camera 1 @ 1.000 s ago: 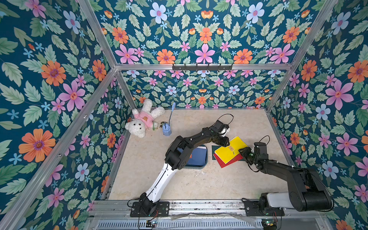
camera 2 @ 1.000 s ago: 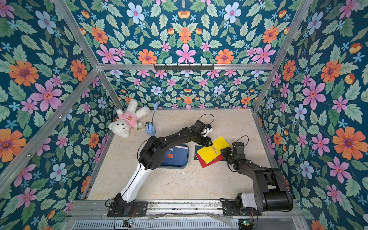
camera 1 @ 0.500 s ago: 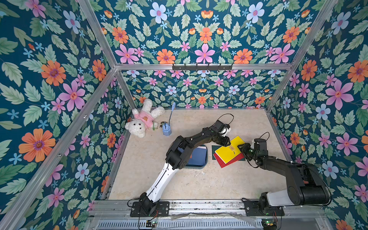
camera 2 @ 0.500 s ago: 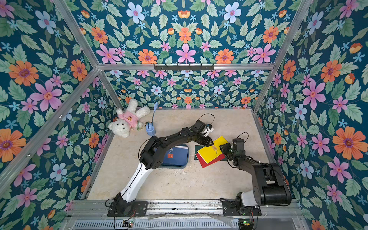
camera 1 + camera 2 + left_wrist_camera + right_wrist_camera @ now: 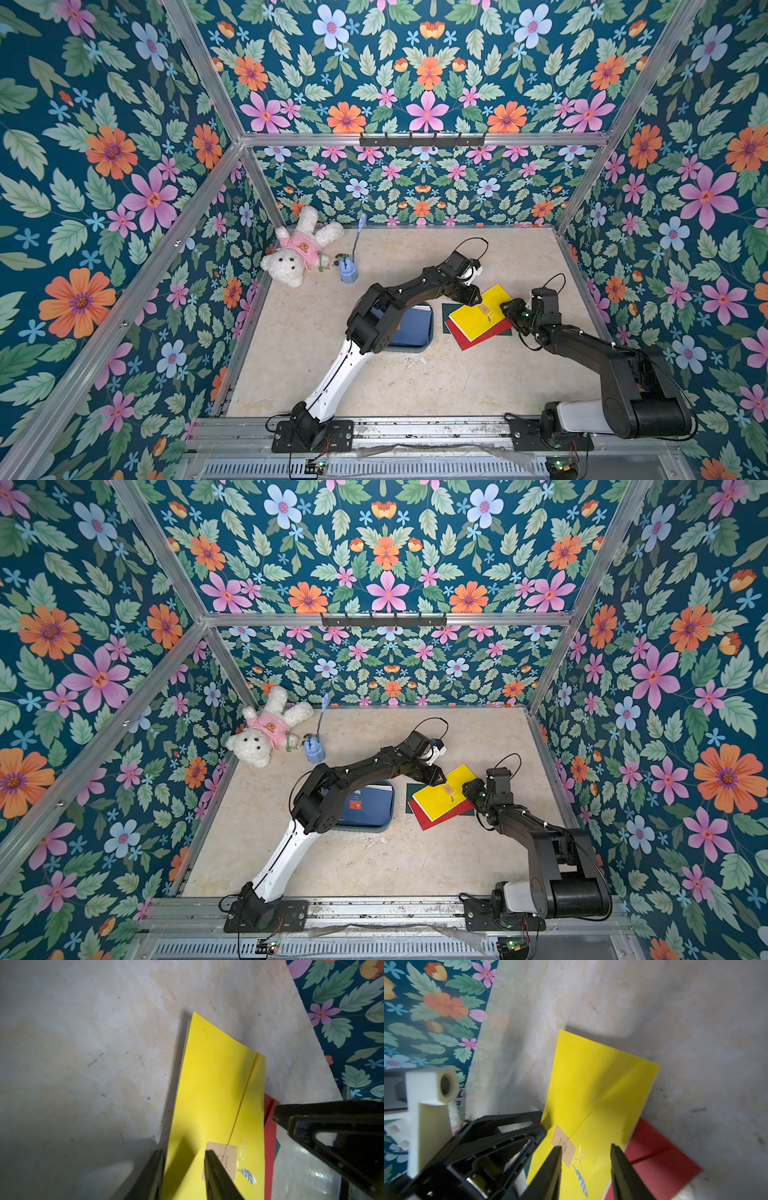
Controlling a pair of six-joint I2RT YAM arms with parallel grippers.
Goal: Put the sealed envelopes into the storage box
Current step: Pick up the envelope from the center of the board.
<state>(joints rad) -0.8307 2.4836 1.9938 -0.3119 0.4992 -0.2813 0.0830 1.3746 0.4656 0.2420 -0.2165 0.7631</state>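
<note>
A yellow envelope [image 5: 478, 318] [image 5: 440, 798] with a tan seal sticker [image 5: 229, 1155] lies on a red envelope [image 5: 478, 341] and a dark green envelope [image 5: 503, 330], right of the teal storage box [image 5: 415, 350] [image 5: 374, 828]. A navy envelope [image 5: 370, 806] lies in the box. My left gripper [image 5: 478, 297] [image 5: 185, 1153] is open, its jaws straddling the yellow envelope's far-left edge. Open as well, my right gripper [image 5: 508, 309] [image 5: 586, 1148] sits low over the yellow envelope's right end, one finger by the sticker. The left arm hides part of the box.
A white teddy bear [image 5: 297, 253] and a light-blue cup [image 5: 348, 272] holding a brush stand at the back left. Floral walls close in the beige table [image 5: 415, 386] on three sides. The two grippers are close together over the envelope stack.
My right gripper has edged up along the yellow envelope's right end, closer to the left gripper. The left gripper stays put with its jaws slightly narrower.
</note>
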